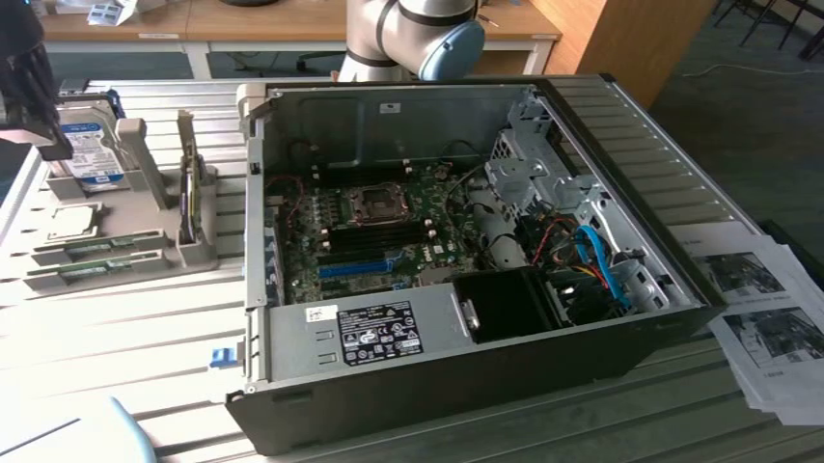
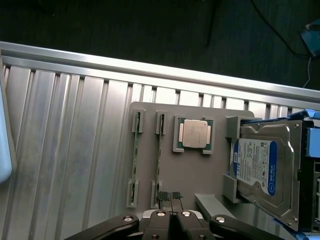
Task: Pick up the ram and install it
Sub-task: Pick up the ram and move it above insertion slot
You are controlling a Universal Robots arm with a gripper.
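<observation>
Two ram sticks [image 2: 158, 160] [image 2: 136, 160] stand on edge side by side in slots of a grey holder [image 2: 150, 115]. In the exterior view they lie at the holder's near end [image 1: 96, 249]. My gripper [image 2: 170, 196] is shut with nothing between its black ribbed pads, and it hovers above the holder near one end of the closer ram stick. In the exterior view the gripper [image 1: 49, 145] hangs at the far left over the hard drive. The open computer case [image 1: 618, 357] lies in the middle with its green motherboard [image 1: 373, 231] exposed.
The holder also carries a silver CPU [image 2: 194, 134] and a hard drive [image 2: 262, 170] with a blue-white label, standing upright. Printed paper sheets [image 1: 766, 309] lie at the exterior view's right of the case. The arm's base [image 1: 412, 39] stands behind the case.
</observation>
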